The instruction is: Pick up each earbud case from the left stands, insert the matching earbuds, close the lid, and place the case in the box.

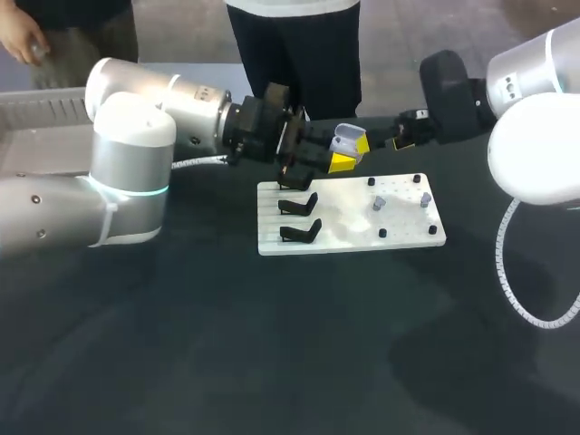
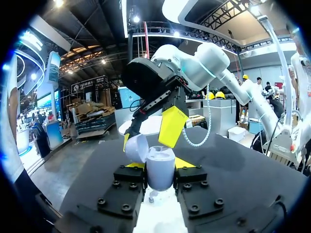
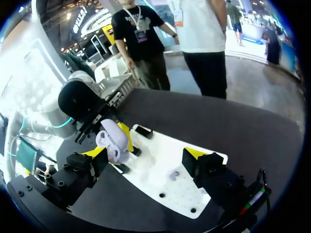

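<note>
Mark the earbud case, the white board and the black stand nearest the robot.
earbud case point(image 2: 160, 169): left wrist view, on its body below the open lid.
white board point(image 1: 408, 227): head view, on a bare patch near its right end.
black stand point(image 1: 304, 232): head view, on the stand's middle.

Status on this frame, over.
Left gripper shut on earbud case, lid open. Right gripper open, close by. Earbuds on white board. Nothing blocking.
</note>
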Action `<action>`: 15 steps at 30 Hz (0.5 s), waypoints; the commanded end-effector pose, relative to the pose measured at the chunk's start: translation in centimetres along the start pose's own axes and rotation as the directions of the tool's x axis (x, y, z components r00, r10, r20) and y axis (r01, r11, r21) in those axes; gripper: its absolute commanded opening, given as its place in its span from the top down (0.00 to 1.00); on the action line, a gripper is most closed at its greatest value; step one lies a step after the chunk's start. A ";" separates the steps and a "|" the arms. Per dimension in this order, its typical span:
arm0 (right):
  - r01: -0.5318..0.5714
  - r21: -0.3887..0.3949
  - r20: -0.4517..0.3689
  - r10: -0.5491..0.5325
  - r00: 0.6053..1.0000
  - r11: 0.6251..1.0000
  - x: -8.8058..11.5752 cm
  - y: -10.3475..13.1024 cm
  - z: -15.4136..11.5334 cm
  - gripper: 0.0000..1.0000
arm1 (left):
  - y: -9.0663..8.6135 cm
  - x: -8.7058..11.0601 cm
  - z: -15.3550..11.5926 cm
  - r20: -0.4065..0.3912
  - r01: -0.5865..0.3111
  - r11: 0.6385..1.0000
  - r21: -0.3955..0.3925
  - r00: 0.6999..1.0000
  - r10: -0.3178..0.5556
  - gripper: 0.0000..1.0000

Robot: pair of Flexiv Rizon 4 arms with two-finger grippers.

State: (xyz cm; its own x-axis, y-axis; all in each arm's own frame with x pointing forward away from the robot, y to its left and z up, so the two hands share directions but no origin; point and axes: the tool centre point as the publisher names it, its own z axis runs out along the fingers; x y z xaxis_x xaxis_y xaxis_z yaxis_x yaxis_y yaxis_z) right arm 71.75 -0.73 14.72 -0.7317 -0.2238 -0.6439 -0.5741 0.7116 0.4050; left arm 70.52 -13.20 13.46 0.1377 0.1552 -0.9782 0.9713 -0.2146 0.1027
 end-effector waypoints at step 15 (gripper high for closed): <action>-0.004 0.263 -0.065 0.022 0.998 0.965 2.1 -2.5 -3.9 0.00 | -1.3 -1.0 -2.5 0.196 0.042 0.981 -0.188 0.981 -0.005 1.00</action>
State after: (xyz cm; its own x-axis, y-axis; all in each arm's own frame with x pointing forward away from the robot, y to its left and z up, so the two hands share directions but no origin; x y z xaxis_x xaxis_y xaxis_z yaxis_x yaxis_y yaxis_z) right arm 71.47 -4.83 14.11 -0.7594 -0.2517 -0.6000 -0.5272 0.7785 0.3407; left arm 70.73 -11.15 14.50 0.0885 -0.0384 -0.9953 0.9897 -0.1096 0.0923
